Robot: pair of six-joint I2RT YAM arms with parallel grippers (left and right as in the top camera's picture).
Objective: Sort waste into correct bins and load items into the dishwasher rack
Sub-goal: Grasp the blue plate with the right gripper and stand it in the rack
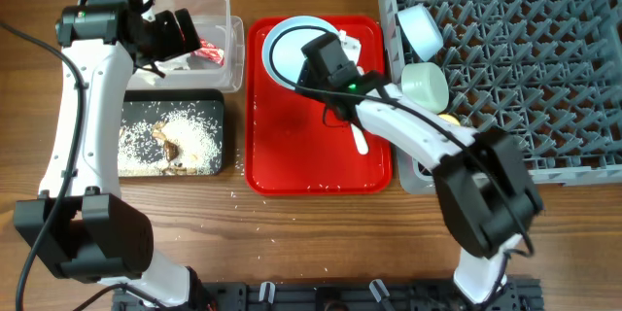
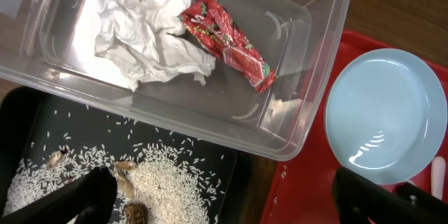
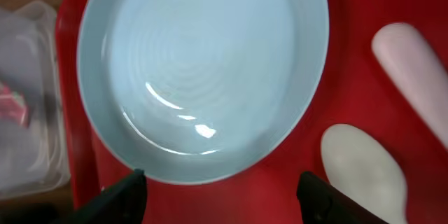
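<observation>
The crumpled white napkin [image 2: 150, 28] and the red shiny wrapper [image 2: 227, 38] lie in the clear tub [image 2: 329, 77]. The white rice with brown scraps [image 2: 164, 189] lies in the black tray [image 2: 28, 119]. My left gripper [image 2: 224, 206] is open and empty, hovering above the tub's near edge; it also shows in the overhead view [image 1: 173, 39]. The pale blue plate [image 3: 203, 63] lies on the red serving tray [image 1: 311, 155]. My right gripper [image 3: 220, 196] is open and empty just above the plate's near rim. The white spoon [image 3: 364, 168] and another white utensil handle [image 3: 413, 70] lie beside the plate.
The grey dishwasher rack [image 1: 544, 78] fills the right side. Two pale blue bowls [image 1: 420, 27] [image 1: 425, 83] stand at its left edge, with a bit of the yellow cup [image 1: 447, 117] below them. Loose rice grains dot the left edge of the red tray.
</observation>
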